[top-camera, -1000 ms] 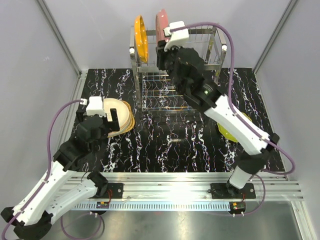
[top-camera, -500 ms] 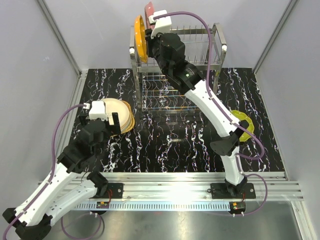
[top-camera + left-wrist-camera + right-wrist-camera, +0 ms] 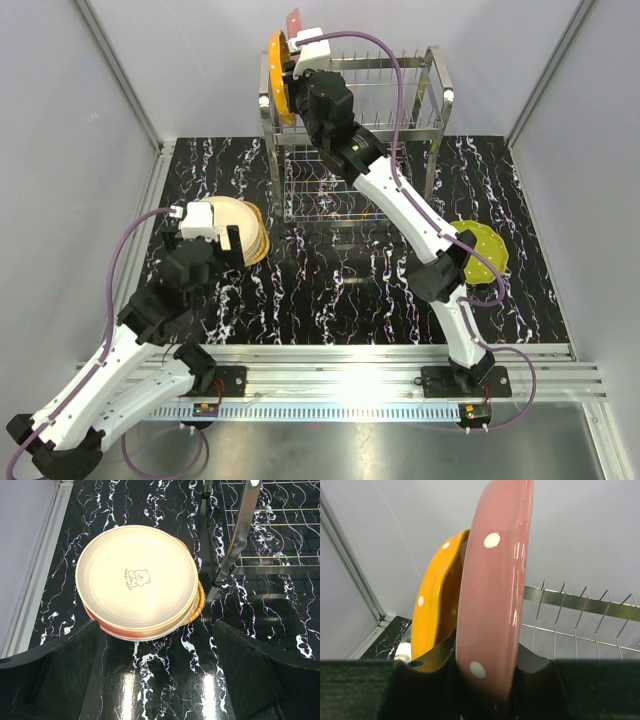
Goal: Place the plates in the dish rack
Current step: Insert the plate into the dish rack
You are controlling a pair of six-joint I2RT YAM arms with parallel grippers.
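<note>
Right end effector pinches a pink dotted plate upright beside the orange plate atop the dish rack at 12 o'clock; left end effector spread above the 9 o'clock plate stack.

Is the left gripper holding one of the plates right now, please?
No, the left gripper hangs open over the stack of plates, its fingers spread wide with nothing between them.

under me: black white-veined marble table | around me: plain grey walls | near edge: aluminium rail | light: glare on tabletop
</note>
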